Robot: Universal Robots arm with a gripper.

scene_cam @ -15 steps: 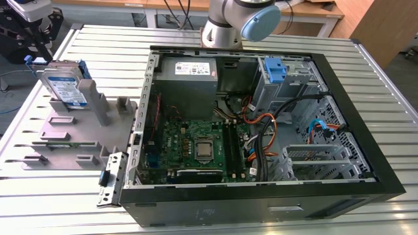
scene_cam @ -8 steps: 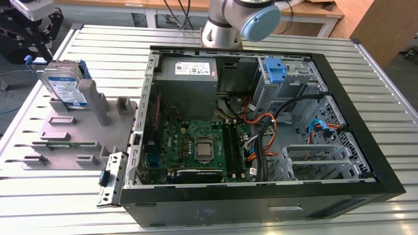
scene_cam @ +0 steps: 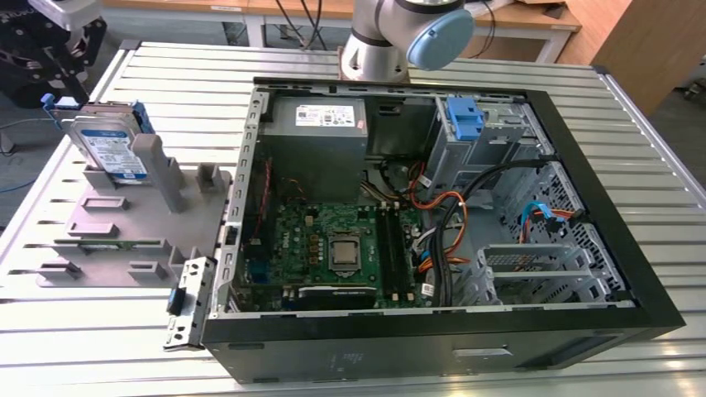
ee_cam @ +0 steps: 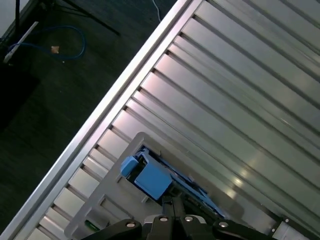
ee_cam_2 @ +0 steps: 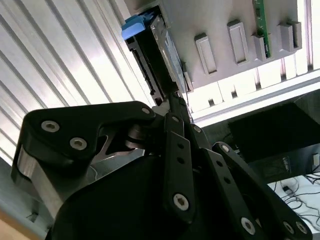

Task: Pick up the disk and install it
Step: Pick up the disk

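The disk [scene_cam: 111,145] is a silver-grey drive with a white-and-blue label and blue side rails. It stands tilted in a slot of the grey holder [scene_cam: 121,223] at the exterior view's left. My black gripper [scene_cam: 63,93] hangs just above the disk's upper far corner. In both wrist views its fingers are drawn together, shut, with the gripper [ee_cam_2: 171,98] [ee_cam: 174,201] right at the end of the disk [ee_cam_2: 162,42] [ee_cam: 152,180]. I see nothing clamped between the fingers.
An open computer case [scene_cam: 596,248] lies on the slatted metal table [scene_cam: 165,66]. A blue bracket [scene_cam: 465,117] sits in its drive bay at the far side. The arm's base [scene_cam: 381,41] stands behind the case. Other grey blocks rise from the holder.
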